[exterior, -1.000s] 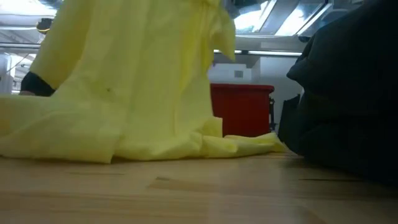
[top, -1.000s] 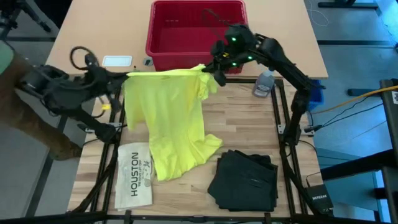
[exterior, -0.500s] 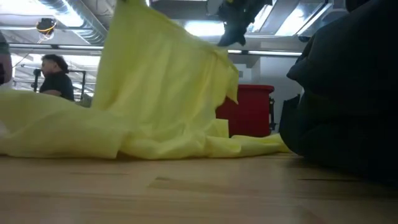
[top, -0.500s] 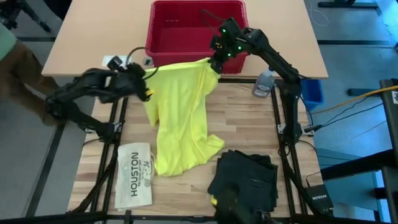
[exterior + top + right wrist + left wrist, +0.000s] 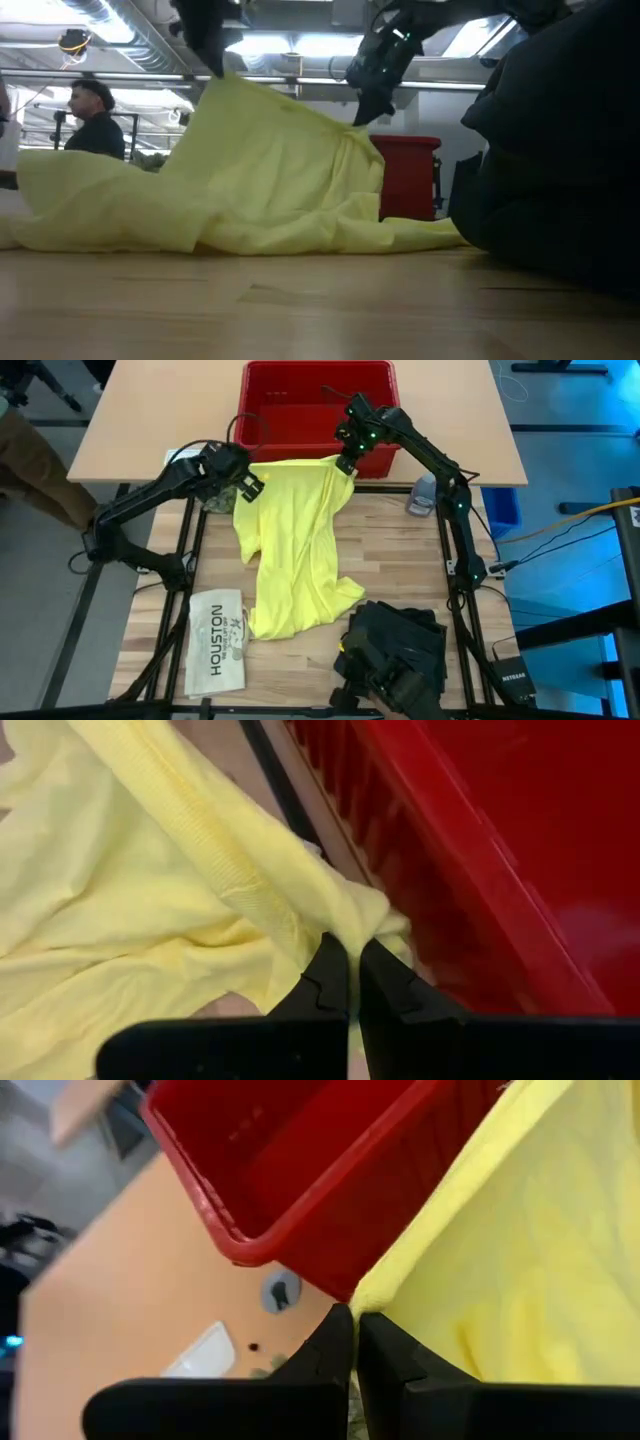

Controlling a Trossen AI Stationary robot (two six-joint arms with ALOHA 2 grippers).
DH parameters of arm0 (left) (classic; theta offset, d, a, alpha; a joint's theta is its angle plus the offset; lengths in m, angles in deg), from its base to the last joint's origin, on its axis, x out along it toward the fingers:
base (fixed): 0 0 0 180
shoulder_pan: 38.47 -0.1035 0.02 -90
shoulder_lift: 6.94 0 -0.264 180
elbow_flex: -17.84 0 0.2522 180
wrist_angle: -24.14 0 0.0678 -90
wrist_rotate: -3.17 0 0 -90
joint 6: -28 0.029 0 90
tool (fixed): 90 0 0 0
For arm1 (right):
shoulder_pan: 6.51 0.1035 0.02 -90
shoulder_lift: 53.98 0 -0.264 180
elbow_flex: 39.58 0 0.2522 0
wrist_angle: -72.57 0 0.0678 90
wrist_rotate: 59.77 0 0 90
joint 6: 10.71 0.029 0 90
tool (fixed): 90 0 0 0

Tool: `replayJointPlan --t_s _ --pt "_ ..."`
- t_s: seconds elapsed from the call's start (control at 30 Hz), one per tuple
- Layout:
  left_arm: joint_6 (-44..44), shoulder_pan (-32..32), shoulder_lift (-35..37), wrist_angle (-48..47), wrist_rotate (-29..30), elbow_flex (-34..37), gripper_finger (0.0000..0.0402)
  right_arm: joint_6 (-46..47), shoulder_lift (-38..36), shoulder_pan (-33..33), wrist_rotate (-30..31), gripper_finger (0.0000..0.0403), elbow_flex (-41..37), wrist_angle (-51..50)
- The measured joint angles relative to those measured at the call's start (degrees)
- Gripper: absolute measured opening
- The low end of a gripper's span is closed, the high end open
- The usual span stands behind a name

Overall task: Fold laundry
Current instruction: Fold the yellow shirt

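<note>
While pinched at both top corners by left gripper (image 5: 250, 486) and right gripper (image 5: 345, 466), yellow T-shirt (image 5: 293, 550) unfolded; black trousers (image 5: 395, 650) folded at five o'clock.

The yellow T-shirt (image 5: 295, 550) is covering part of the desk (image 5: 400, 565) and hiding where its lower hem ends. In the low view, the dark trousers (image 5: 560, 150) are running off the picture's edge. The red basket (image 5: 408, 178) is showing only partly behind the shirt.

Both arms are dark, slender and jointed, with black cables looping along them, small green lights glowing near the right gripper (image 5: 346, 466), and matte black fingers (image 5: 330, 1355) tapering to blunt tips.
</note>
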Motion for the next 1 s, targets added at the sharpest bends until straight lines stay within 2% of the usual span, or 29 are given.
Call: replayJointPlan --t_s 0.23,0.33,0.53,0.67,0.8,0.9,1.0 --pt "0.07 -7.55 -0.22 2.36 -4.59 3.71 0.0 0.9 0.96 -0.64 -0.08 0.0003 0.0 3.13" --pt "-0.56 -9.03 -0.28 2.47 -4.68 3.84 0.0007 1.95 0.94 -0.66 0.6 0.0025 0.02 3.26" --pt "0.81 -9.81 -0.26 1.74 -3.09 3.84 0.0049 1.47 0.59 -2.04 0.46 0.0134 -0.02 -1.62" --pt "2.15 -9.66 -0.17 1.7 -4.08 3.29 0.0086 3.7 0.46 -2.92 -3.5 0.022 -0.02 -4.25" --pt "2.35 -9.68 -0.15 1.54 -6.6 0.76 0.012 5.4 -1.42 -3.14 -5.54 0.0272 -0.02 -4.26" --pt "-2.4 -8.89 -0.15 -2.85 -11.77 -2.91 0.0134 4.45 -4.39 -1.21 -8.79 0.028 0.03 -4.83" --pt "-9.15 -6.76 0.76 -11.31 -24.18 -4.84 0.0134 2.32 -7.14 2.69 -11.32 0.0273 -0.01 -7.4"
